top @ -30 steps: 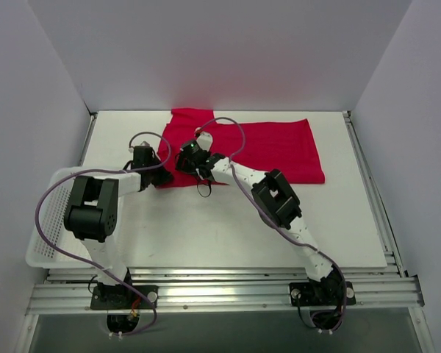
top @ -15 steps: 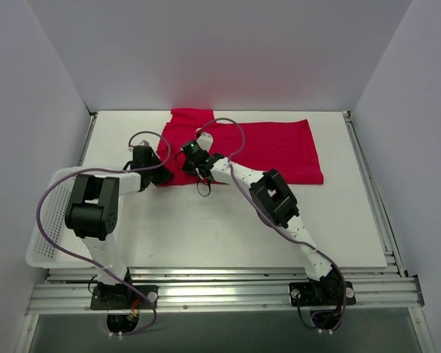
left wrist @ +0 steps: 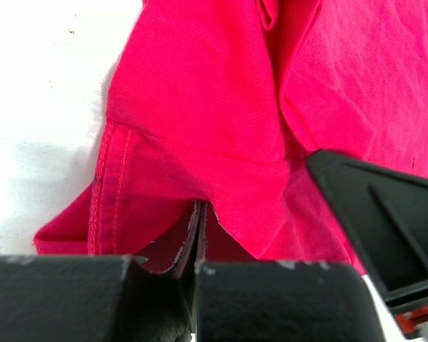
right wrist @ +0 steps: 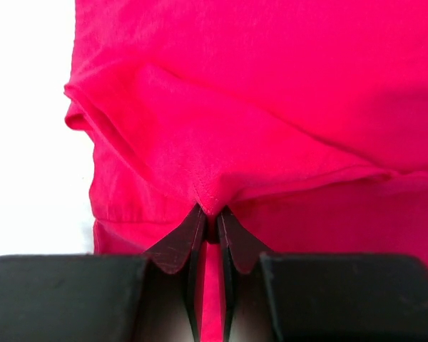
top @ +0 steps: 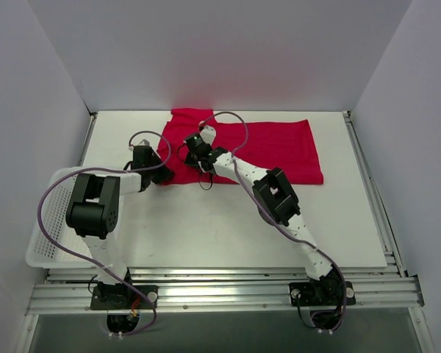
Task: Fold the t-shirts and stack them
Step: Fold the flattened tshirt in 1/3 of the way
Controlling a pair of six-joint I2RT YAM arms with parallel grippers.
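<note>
right gripper (right wrist: 210,217) pinched on a bunched fold of the red t-shirt (top: 279,151); left gripper (left wrist: 201,214) clamped on its left hem edge; shirt lies spread at the far middle of the table (top: 206,228)

I count one t-shirt (top: 279,147), as far as I see, one basket (top: 48,228), and two grippers: left gripper (left wrist: 200,214), right gripper (right wrist: 210,217).
</note>
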